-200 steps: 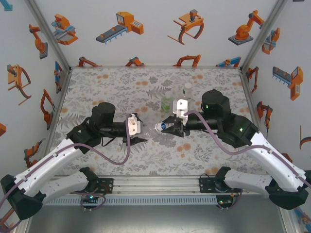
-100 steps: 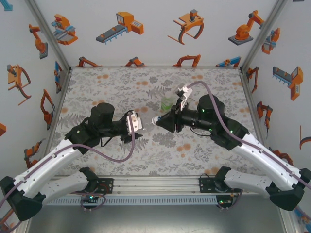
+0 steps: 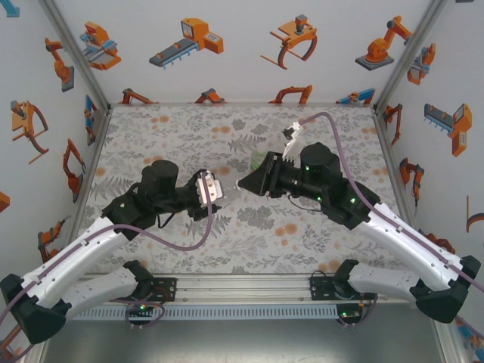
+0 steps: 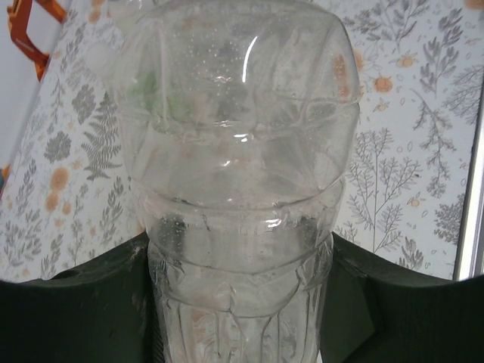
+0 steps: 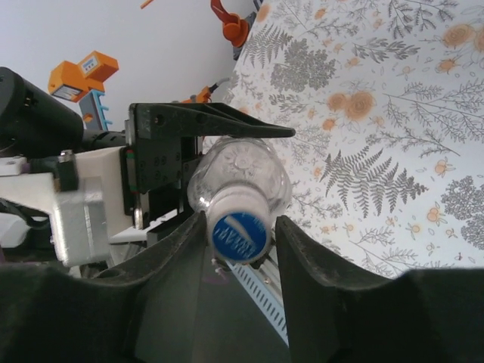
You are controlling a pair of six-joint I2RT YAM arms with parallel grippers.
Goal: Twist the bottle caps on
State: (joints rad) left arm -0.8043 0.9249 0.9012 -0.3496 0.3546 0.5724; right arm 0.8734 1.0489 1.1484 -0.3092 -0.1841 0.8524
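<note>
**Two robot arms meeting at a bottle and its blue cap**

The left gripper [image 3: 215, 194] is clamping a colourless bottle [image 4: 234, 189] around its body. It is holding the bottle on its side over the floral-patterned table [image 3: 166, 136], with the neck pointing toward the right arm. In the left wrist view, the dark fingers [image 4: 76, 318] are pressing against both sides of the ribbed plastic.

The right gripper [image 5: 240, 224] is facing the bottle's mouth head-on. The blue cap [image 5: 239, 234] is sitting on the neck, between the right gripper's two fingers. One finger appears to be touching the cap, while a thin gap seems to be showing on the other side. It cannot be told whether the right gripper is gripping the cap or standing loose around it.

A green-tinted bottle [image 3: 259, 159] is standing upright on the table just behind the right gripper, partly hidden by that arm.
</note>
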